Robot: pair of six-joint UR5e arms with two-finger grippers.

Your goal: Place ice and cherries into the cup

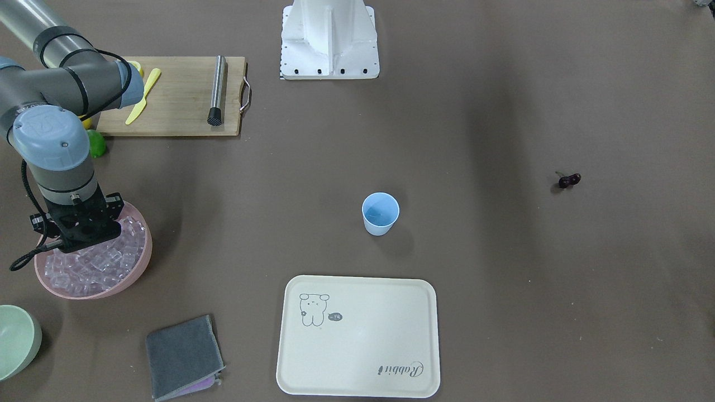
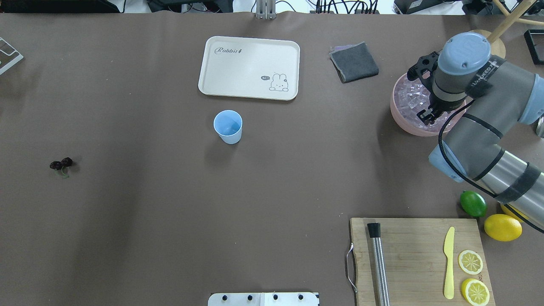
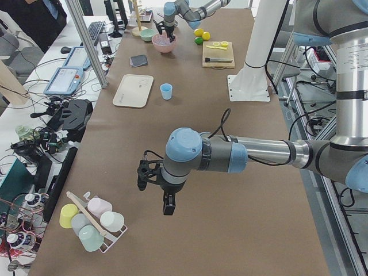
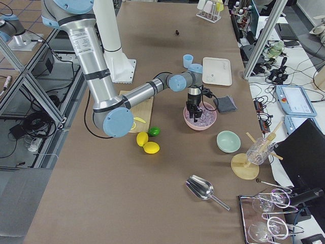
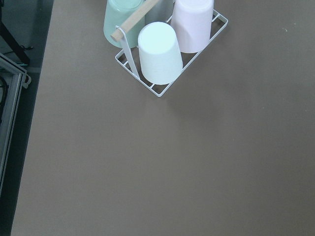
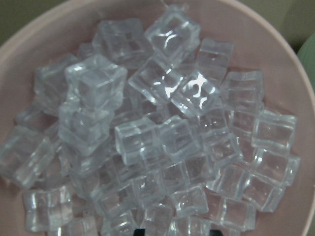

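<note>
The light blue cup (image 1: pixel 380 213) stands upright mid-table, apart from both arms. The cherries (image 1: pixel 570 180), two dark fruits on stems, lie alone on the table far toward my left side. The ice (image 6: pixel 157 137) fills the pink bowl (image 1: pixel 142 262). My right gripper (image 1: pixel 84 234) points down into that bowl just over the cubes. Its dark fingertips show apart at the bottom edge of the right wrist view, open with nothing held. My left gripper (image 3: pixel 164 195) hangs over bare table near a cup rack. It shows only in the exterior left view, so I cannot tell its state.
A cream tray (image 1: pixel 357 335) lies beyond the cup, with a grey cloth (image 1: pixel 181 357) and pale green bowl (image 1: pixel 14 340) near the pink bowl. A cutting board (image 1: pixel 179 95) holds a steel muddler (image 1: pixel 217 89) and yellow knife. A lime (image 1: pixel 98 144) and lemons (image 2: pixel 502 227) lie beside it.
</note>
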